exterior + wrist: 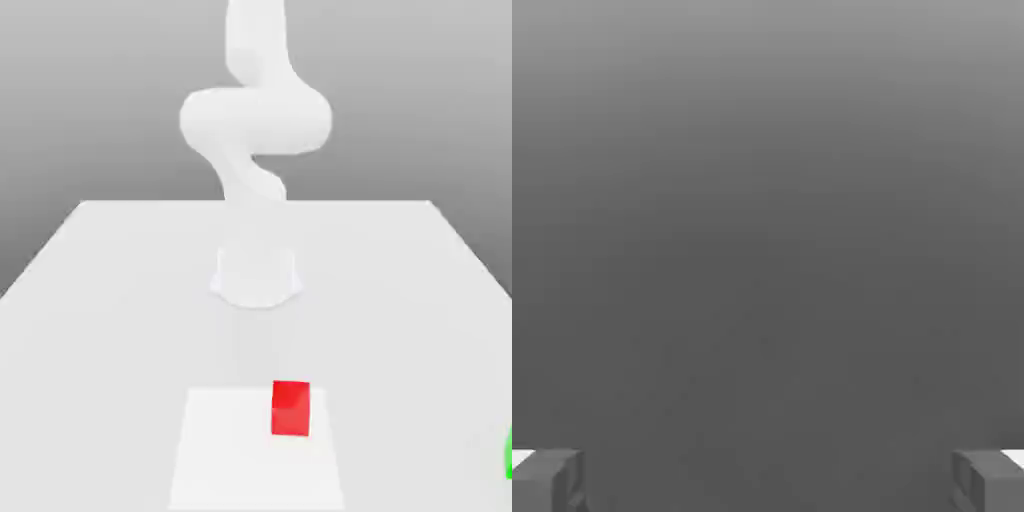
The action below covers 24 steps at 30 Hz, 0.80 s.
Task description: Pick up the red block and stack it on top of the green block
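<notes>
A red block (290, 409) is sitting on a white square (230, 450) at the near middle of a pale table (120, 330), the arm (255, 120) standing beyond as its claw (768, 482) is spreading wide, holding nothing. At near right, a green block (509, 455) is showing only partly, cut by the exterior view's edge, so misjudging its position is risking an off-centre, toppling stack.

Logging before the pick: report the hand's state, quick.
Hand: open, fingers wide apart, holding nothing.
</notes>
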Motion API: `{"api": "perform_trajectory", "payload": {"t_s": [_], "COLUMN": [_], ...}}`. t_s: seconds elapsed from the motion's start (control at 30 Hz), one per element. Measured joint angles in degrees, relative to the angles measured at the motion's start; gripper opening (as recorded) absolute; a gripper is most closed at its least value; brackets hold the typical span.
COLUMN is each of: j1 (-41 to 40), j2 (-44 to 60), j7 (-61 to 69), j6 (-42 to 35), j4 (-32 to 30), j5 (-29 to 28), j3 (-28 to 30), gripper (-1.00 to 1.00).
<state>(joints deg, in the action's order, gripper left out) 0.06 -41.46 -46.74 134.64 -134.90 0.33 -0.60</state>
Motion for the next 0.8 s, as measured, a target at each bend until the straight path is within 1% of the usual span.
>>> {"api": "perform_trajectory", "payload": {"t_s": [0.43,0.6,0.67,0.8], "j1": [0.4,1.1,1.17,2.52], "j2": [27.5,38.57,42.76,51.09], "j7": [-6.22,-9.5,-10.6,-12.8], "j6": [17.64,24.76,28.06,35.06], "j4": [-18.48,-25.52,-26.04,-25.18], "j5": [0.98,0.18,-0.88,-3.76], "j3": [-4.31,-5.38,-5.16,-3.15], "gripper": [0.0,0.0,0.0,0.0]}}
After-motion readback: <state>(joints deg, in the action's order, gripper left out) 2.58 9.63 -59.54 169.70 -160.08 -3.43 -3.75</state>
